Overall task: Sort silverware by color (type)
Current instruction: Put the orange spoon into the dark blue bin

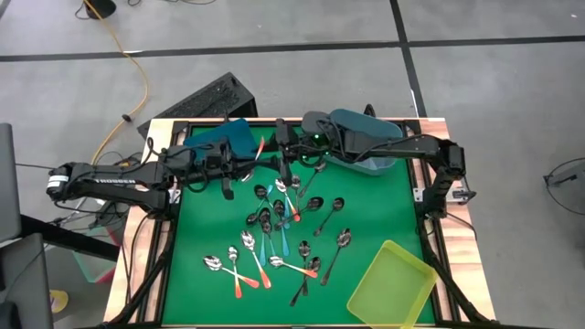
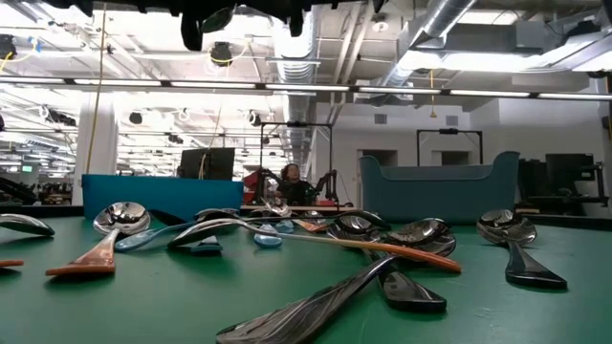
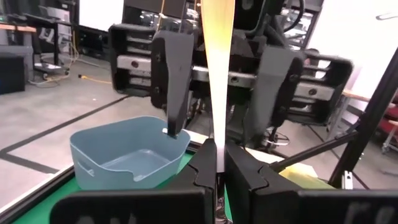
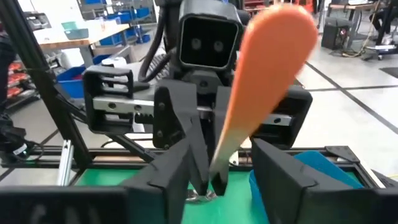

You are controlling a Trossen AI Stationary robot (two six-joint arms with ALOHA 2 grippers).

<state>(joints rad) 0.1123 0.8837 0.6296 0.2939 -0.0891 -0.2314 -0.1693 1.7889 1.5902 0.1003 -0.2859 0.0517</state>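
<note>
Near edge: yellow bin (image 1: 391, 285), empty as far as the high view shows. Mid-table: loose spoons (image 1: 279, 233) in a scatter, orange, lt-blue and dark handles mixed, some overlapping, so most of the sorting is not yet done.

Far side, above the mat between the two blue bins: a handover in hand. L gripper (image 3: 216, 158) is pinched tight on an orange spoon (image 4: 267, 68), low on the handle near the bowl. R gripper (image 4: 221, 174) faces it head-on, fingers spread either side of the handle and not touching it.

Next, by my read: R needs to close on the handle w/o knocking it askew, and L should let go only once R has it. Then it goes to the orange bin. Which bin that is, dark blue (image 1: 228, 135) or grey-blue (image 1: 370, 163), I can't tell.
</note>
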